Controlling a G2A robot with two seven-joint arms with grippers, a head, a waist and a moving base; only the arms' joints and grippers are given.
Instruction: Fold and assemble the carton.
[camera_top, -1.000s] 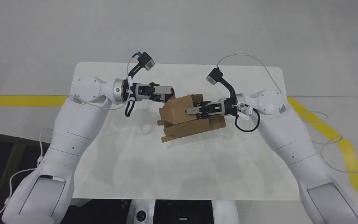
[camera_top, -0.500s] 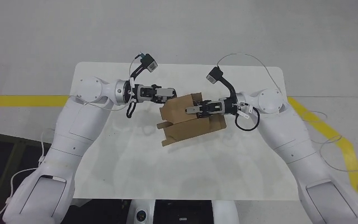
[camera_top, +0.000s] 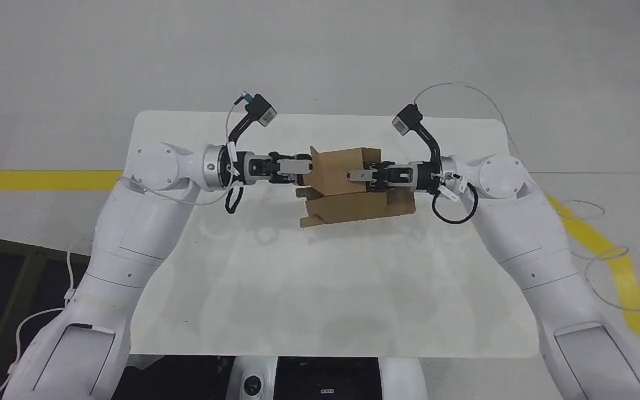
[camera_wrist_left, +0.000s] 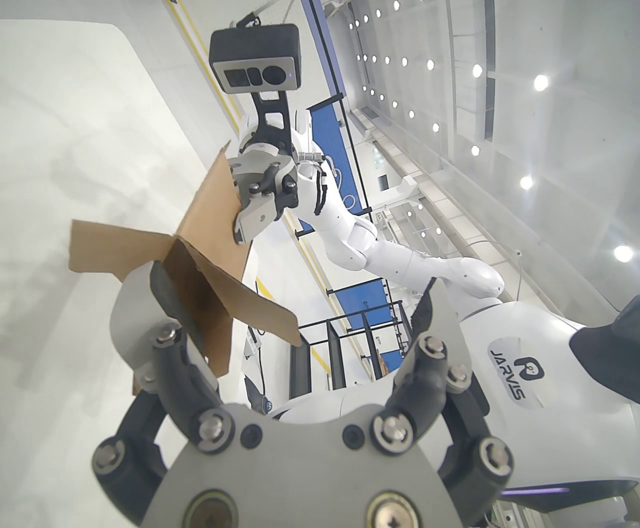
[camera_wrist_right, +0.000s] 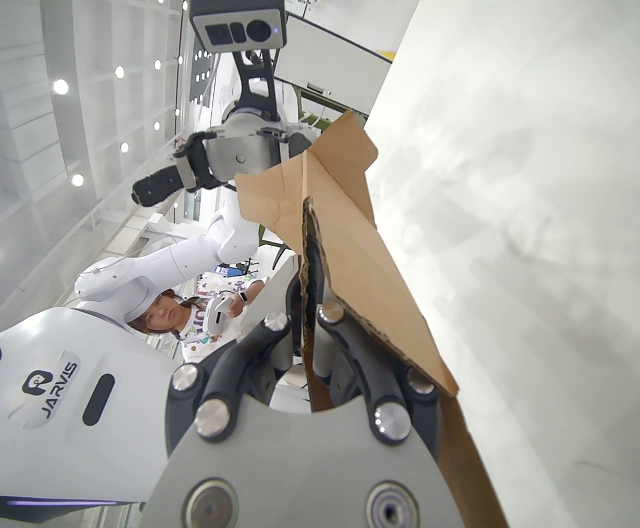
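A brown cardboard carton (camera_top: 352, 186), partly unfolded with loose flaps, hangs between both arms over the far half of the white table (camera_top: 200, 290). My right gripper (camera_top: 360, 176) is shut on the edge of one carton panel (camera_wrist_right: 350, 260), its fingers (camera_wrist_right: 320, 280) pinching the corrugated edge. My left gripper (camera_top: 303, 172) stands open at the carton's other end. One left finger (camera_wrist_left: 160, 290) lies against a flap of the carton (camera_wrist_left: 200, 280), the other finger (camera_wrist_left: 432, 315) is far off it. The right gripper (camera_wrist_left: 252, 215) grips the far panel.
The table's near half lies bare below the carton. Grey floor with a yellow line (camera_top: 50, 180) runs past both sides of the table. The table's far edge (camera_top: 320, 114) is close behind the grippers.
The right arm has carried the carton toward the table's far side and to the right. The carton has turned more level. The right gripper has kept its hold.
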